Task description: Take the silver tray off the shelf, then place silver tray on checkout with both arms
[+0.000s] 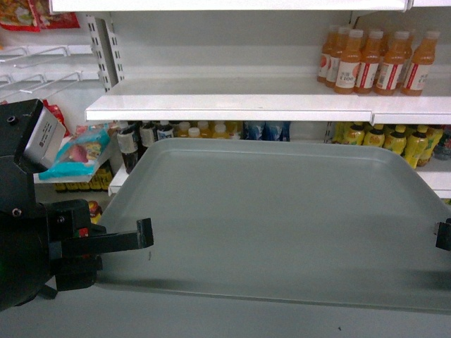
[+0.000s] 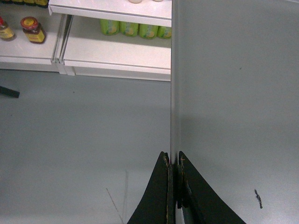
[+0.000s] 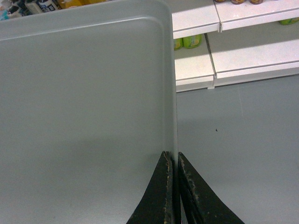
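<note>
On my left, I see the bulky black left arm (image 1: 28,232) reaching in, and the left gripper (image 2: 174,161) has its thin black fingers (image 2: 164,186) pinched closed on the left rim of the large flat matte grey-green tray (image 1: 282,218). In the left wrist view the two fingers meet edge-on around the tray's thin raised lip, with grey floor (image 2: 70,149) below on one side and the plain tray surface on the other.

The tray sits in mid-air in front of the white glossy shelf board (image 1: 232,105), clear of it and lower than its rounded front lip, roughly level, its far edge toward the shelving. Behind it I make out bottles of orange drink (image 1: 377,60) on the upper board at right, and dark and yellow bottles on the lower rows.

On my right, only a small black piece of the right gripper (image 1: 443,234) shows at the head view's edge, touching the tray's right rim. The right wrist view shows the fingers (image 3: 187,186) closed on that rim partway along the side, well away from the rounded far corner.
</note>
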Motion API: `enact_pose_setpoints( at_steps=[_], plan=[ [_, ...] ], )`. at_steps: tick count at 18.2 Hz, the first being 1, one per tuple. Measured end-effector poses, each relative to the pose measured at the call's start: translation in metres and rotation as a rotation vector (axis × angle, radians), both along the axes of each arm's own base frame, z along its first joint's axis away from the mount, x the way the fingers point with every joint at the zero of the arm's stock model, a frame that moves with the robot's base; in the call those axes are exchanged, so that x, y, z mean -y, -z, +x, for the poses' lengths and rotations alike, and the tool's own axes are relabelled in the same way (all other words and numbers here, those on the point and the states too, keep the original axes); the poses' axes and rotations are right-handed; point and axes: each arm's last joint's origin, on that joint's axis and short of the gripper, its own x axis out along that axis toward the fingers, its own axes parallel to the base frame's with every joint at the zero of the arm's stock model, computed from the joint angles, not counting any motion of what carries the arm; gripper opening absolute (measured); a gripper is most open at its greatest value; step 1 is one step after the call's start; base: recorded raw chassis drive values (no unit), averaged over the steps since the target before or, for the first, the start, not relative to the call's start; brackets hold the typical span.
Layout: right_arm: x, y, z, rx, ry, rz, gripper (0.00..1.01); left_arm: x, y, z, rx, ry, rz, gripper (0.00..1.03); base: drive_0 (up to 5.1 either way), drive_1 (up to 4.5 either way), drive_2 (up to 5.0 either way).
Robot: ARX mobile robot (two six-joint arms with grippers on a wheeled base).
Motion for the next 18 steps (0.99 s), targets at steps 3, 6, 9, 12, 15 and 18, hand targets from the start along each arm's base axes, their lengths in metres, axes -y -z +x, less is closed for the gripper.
enact_pose_setpoints(
  at_steps=[3,6,9,12,15,18],
  plan=[
    [0.0000,-0.0002,0.0002,0.003,0.000,0.001,0.04,0.0000,-0.0001,0.0000,0.001,0.000,-0.001,0.03,0.1,-4.09,4.2],
    [0.0001,-0.0003,0.0002,0.004,0.002,0.000,0.04,0.0001,-0.0003,0.0002,0.003,0.000,-0.002,0.03,0.1,-4.07,4.3],
    [0.0001,-0.0004,0.0003,0.005,0.002,0.000,0.04,0.0002,-0.0005,0.0003,0.006,0.000,-0.003,0.03,0.1,-4.04,4.3],
    [0.0000,-0.0001,0.0000,0.001,0.001,0.000,0.04,0.0001,-0.0002,0.0001,0.002,0.000,-0.001,0.03,0.1,-4.12,4.2],
    [0.0000,0.0001,0.0000,0.000,0.001,0.000,0.04,0.0001,-0.0002,0.0000,0.002,0.000,-0.001,0.03,0.0,-4.16,4.2],
    [0.0000,-0.0002,0.0002,0.002,0.000,0.002,0.04,-0.0001,-0.0002,0.0001,0.002,-0.001,-0.001,0.03,0.0,-4.18,4.2]
  ],
)
